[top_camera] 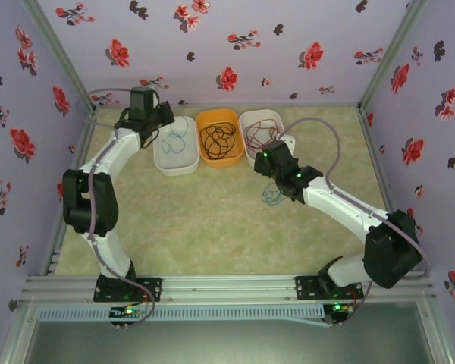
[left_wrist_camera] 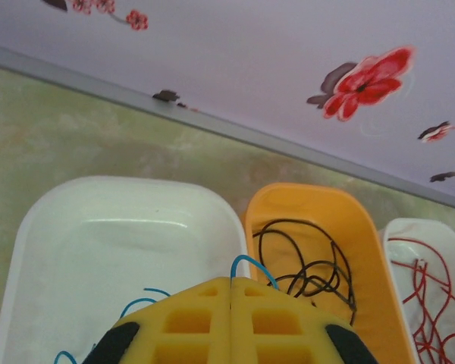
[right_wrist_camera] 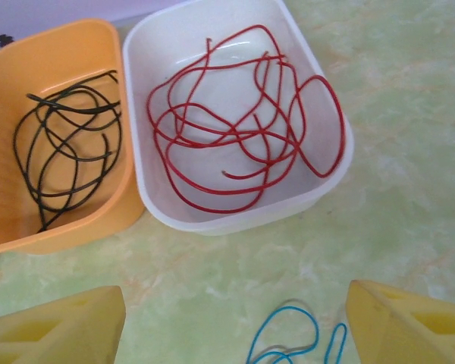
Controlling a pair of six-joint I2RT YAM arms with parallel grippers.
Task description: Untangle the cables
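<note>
At eleven o'clock from table centre: white bin, light blue cable coiled inside. Left gripper sits over its far end, yellow fingers pressed together, blue loops just past the tips; whether any is pinched cannot be told.
At twelve: orange bin, black cable looped inside.
At one: second white bin, red cable piled inside.
At two: right gripper, jaws spread wide. Second light blue cable lies on the table between them, clear of both fingers.
</note>
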